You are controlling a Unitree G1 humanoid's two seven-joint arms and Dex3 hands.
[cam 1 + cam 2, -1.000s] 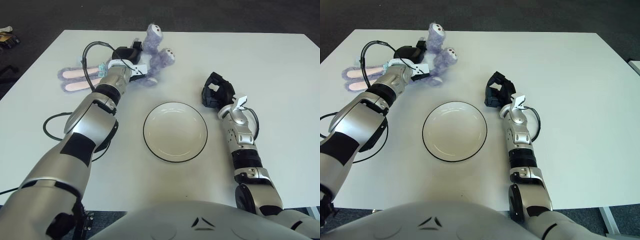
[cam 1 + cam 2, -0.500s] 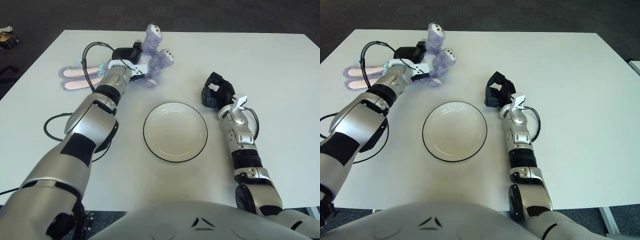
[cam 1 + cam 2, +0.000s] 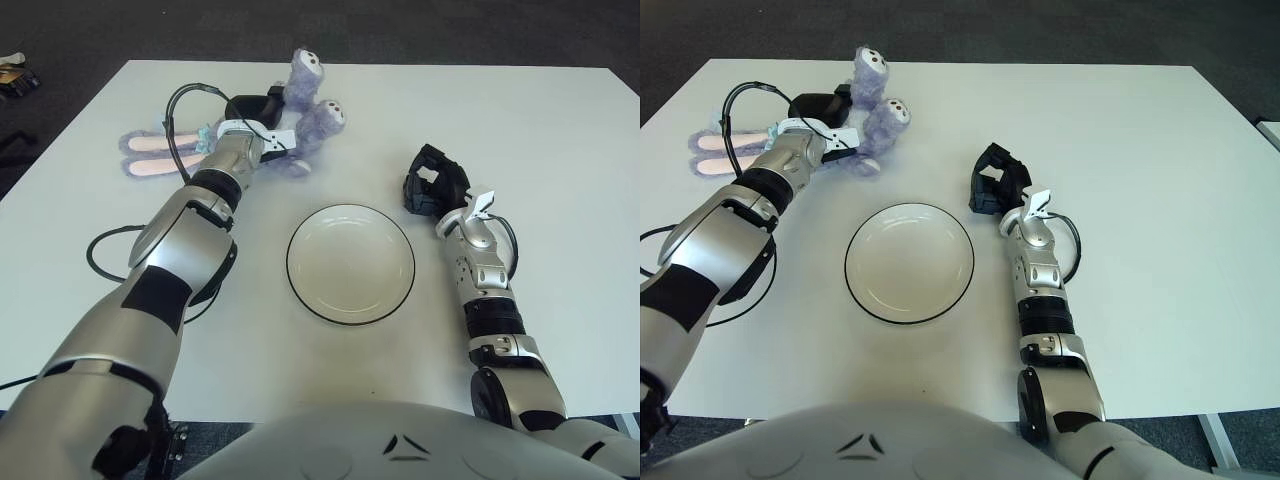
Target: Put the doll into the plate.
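The plate (image 3: 350, 263), a round, smooth, cream-white dish with a thin dark rim, lies flat near the middle of the white table (image 3: 560, 140) and holds nothing. The doll (image 3: 300, 125), a fuzzy lilac plush rabbit with long pink-lined ears stretched out to the left, sits at the far left of the table, well apart from the plate, with the left hand (image 3: 252, 112) closed around its body. The right hand (image 3: 432, 182), black with fingers curled inward and nothing in them, shows just right of the plate.
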